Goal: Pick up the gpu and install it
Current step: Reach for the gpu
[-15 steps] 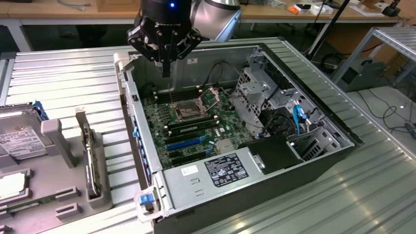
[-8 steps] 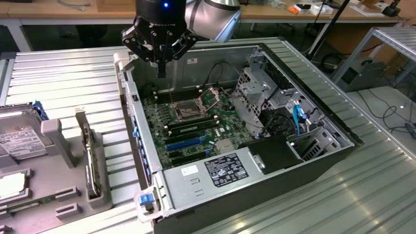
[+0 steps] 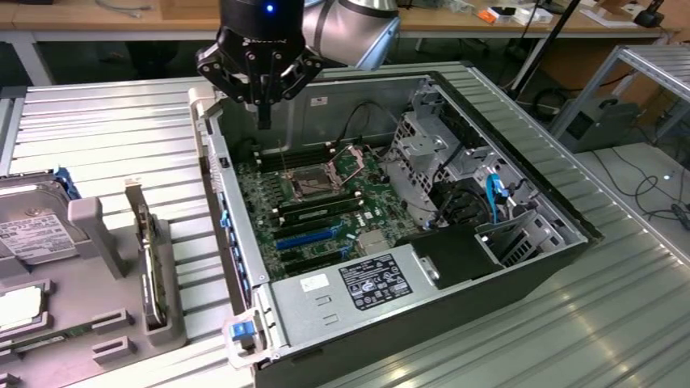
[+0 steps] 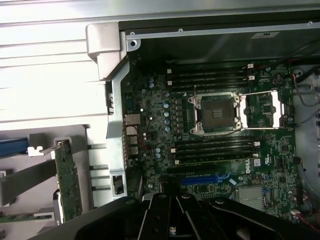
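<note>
Ribbed grey metal table (image 3: 97, 137) across the front, bright glare on its slats. Wooden bench (image 3: 108, 24) along the back w/ small clutter on top. On the exterior view's right: grey floor (image 3: 615, 162), loose cables (image 3: 652, 190), metal-frame rack (image 3: 658, 58), slanting black pole (image 3: 548, 40).

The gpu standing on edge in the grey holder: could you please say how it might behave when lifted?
The gpu is a thin flat board, so probably stiff and fairly light. Standing on edge in the grey holder, it may tip if nudged sideways. Its exposed circuit face looks fragile.
</note>
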Controlling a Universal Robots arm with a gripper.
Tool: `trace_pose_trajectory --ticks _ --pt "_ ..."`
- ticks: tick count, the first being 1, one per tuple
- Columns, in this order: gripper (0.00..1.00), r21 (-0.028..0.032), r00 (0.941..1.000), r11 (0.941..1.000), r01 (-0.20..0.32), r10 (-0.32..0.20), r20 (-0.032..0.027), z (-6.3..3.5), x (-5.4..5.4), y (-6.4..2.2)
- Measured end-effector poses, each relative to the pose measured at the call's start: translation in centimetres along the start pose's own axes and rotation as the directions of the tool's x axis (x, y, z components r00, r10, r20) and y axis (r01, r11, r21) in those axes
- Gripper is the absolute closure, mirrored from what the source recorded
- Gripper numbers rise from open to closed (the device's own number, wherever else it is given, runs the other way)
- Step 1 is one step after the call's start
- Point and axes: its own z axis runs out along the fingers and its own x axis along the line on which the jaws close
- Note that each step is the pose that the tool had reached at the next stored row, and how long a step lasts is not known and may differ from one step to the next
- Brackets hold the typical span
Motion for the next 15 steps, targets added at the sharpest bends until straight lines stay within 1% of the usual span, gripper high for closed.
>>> trace_pose_trajectory --ticks 11,15 --pt "0.9 0.0 1.0 1.0 0.0 0.0 0.0 -0.02 0.58 -0.04" --pt "0.9 0.0001 1.0 1.0 0.0 0.0 0.0 -0.03 0.99 -0.08"
